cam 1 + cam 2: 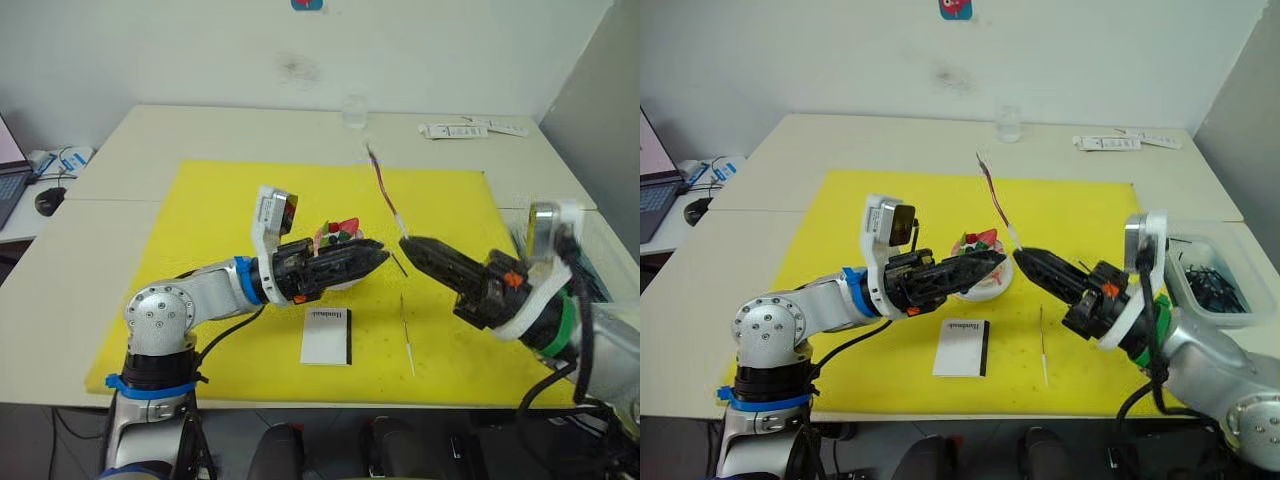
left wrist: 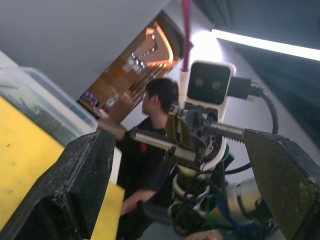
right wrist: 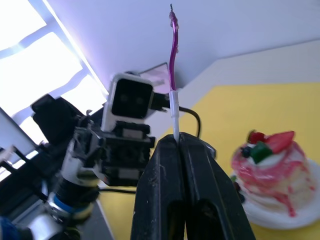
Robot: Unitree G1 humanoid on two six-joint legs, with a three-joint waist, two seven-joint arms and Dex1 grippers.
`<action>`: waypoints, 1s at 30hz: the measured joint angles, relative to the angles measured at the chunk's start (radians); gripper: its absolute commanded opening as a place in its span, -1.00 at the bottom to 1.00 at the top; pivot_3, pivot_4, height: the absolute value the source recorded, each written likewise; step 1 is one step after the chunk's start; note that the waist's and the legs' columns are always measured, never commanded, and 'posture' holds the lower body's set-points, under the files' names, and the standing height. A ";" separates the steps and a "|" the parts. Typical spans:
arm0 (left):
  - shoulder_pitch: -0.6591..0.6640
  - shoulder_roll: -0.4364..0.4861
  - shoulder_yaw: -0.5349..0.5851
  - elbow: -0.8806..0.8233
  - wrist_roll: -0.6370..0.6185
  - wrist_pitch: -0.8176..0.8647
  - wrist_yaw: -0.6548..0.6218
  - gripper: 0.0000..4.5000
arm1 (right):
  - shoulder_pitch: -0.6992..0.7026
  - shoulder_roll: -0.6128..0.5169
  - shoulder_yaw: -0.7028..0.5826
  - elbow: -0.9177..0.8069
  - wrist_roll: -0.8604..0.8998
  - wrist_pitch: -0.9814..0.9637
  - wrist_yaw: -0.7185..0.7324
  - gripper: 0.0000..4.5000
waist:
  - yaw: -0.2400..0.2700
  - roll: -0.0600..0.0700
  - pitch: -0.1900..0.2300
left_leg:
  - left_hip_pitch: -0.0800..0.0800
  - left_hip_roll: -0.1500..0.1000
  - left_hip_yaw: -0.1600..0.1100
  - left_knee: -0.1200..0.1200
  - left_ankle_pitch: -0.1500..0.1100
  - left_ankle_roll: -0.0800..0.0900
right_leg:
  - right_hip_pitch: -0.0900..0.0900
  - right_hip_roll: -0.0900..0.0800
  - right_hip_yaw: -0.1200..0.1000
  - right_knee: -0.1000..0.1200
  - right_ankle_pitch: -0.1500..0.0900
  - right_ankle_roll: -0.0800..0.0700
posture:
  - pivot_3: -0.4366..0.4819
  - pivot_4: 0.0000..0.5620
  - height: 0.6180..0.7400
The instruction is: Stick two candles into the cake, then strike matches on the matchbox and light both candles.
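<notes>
The pink-and-white cake sits on its small white plate in the middle of the yellow mat. My left gripper is open, held up in front of the cake, with nothing between its fingers. My right gripper is shut on the white end of one candle, which slants up and away, just right of the cake. The other candle lies on the mat below it. A short dark match lies between the grippers. The white matchbox lies near the mat's front edge.
A clear glass and white remotes stand at the table's back. A clear bin with dark items is at the right, a laptop and mouse at the left. A person stands on my side of the table.
</notes>
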 measured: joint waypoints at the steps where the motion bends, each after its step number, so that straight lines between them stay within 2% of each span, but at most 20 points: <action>1: 0.000 -0.011 0.000 0.000 -0.039 -0.016 0.035 1.00 | -0.010 -0.011 0.018 0.009 0.038 -0.022 -0.022 -0.98 | 0.000 0.000 0.000 | 0.000 0.000 0.000 0.000 0.000 0.000 | 0.000 0.000 0.000 0.000 0.000 0.000 | -0.05 -0.47 1.00; 7: 0.000 -0.036 -0.001 0.002 -0.178 -0.105 0.175 1.00 | -0.033 -0.069 0.085 0.021 0.148 -0.092 -0.073 -0.98 | 0.000 0.000 0.000 | 0.000 0.000 0.000 0.001 0.000 0.000 | 0.000 0.000 0.000 0.000 0.000 0.000 | -0.05 -0.47 1.00; 12: 0.000 -0.038 -0.017 0.004 -0.243 -0.134 0.215 1.00 | -0.042 -0.084 0.121 0.023 0.163 -0.120 -0.073 -0.98 | 0.001 0.000 0.000 | 0.000 0.000 0.000 0.001 0.000 0.000 | 0.000 0.001 0.000 0.000 0.000 0.000 | -0.05 -0.47 1.00; 26: 0.004 -0.032 -0.073 0.002 -0.292 -0.162 0.246 -0.98 | -0.047 -0.103 0.164 0.024 0.164 -0.161 -0.071 -1.00 | 0.002 0.000 0.000 | -0.001 0.000 0.000 0.002 0.000 0.000 | 0.000 0.001 0.000 0.000 0.000 0.000 | -0.05 -0.47 1.00; 30: 0.012 -0.026 -0.073 0.001 -0.302 -0.162 0.246 -0.99 | -0.048 -0.107 0.179 0.024 0.166 -0.170 -0.071 -1.00 | 0.002 0.000 0.000 | -0.001 0.000 0.000 0.002 0.000 0.000 | 0.000 0.001 0.000 0.000 0.000 0.000 | -0.05 -0.47 1.00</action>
